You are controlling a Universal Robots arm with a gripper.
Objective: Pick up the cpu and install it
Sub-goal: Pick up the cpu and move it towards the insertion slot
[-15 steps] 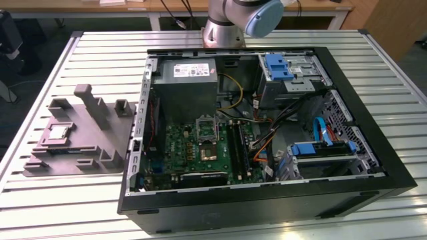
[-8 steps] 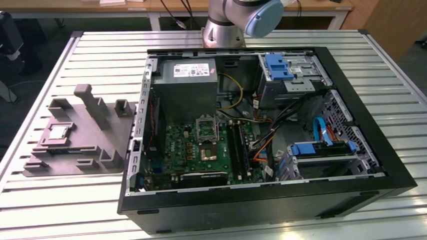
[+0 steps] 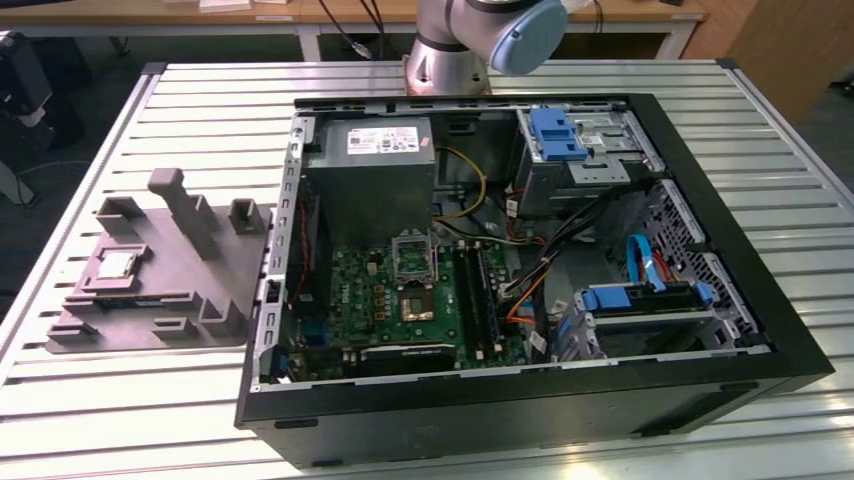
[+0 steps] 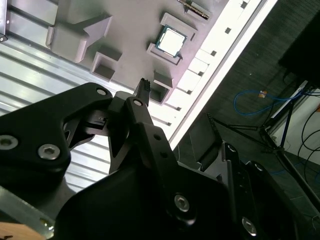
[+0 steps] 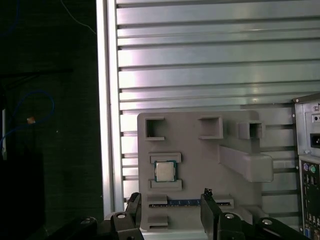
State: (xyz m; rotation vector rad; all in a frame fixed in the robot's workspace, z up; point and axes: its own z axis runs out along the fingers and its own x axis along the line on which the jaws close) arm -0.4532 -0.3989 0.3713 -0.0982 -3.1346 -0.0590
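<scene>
In the exterior view the arm (image 3: 461,35), a grey tube with a blue joint cap, stands on the table (image 3: 200,90) beyond the case (image 3: 747,300). The pincer (image 5: 170,202) hangs well above the fixture (image 5: 200,155) and points down at it. Its two fingers (image 5: 209,200) are part open with nothing between them. They are black, angular and bolted, and ribbed at the end.

The cpu (image 5: 164,171) lies below the pincer, just ahead of the fingertips and nearer one finger, well apart from both. It is a small flat square with a silvery lid and a dark rim, lying flat between two low ribs.

The fixture is a matte grey plastic slab with square pockets, blocks and a sloped wedge. The table is shiny ribbed metal slats. The case is black and open.
</scene>
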